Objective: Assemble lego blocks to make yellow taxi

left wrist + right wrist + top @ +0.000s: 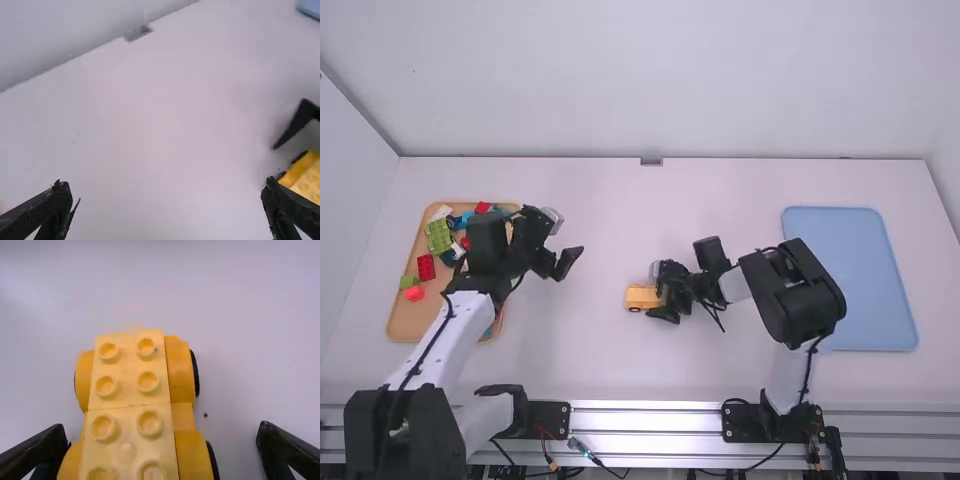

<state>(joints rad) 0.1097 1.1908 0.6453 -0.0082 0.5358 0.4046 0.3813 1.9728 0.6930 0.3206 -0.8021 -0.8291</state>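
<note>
Right hand (163, 432) wide open, nothing gripped; car (131, 405) between its fingers, nearer one; left hand (166, 184) open, empty, well apart; centre right hand before closing, lest car skid

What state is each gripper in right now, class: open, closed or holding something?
Left gripper: open, nothing between its fingers.
Right gripper: open around the yellow toy car, with a gap between the car and one finger.

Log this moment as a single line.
right pincer open astride yellow car base | base on table, visible studs bare | left pincer open between block tray and base
</note>
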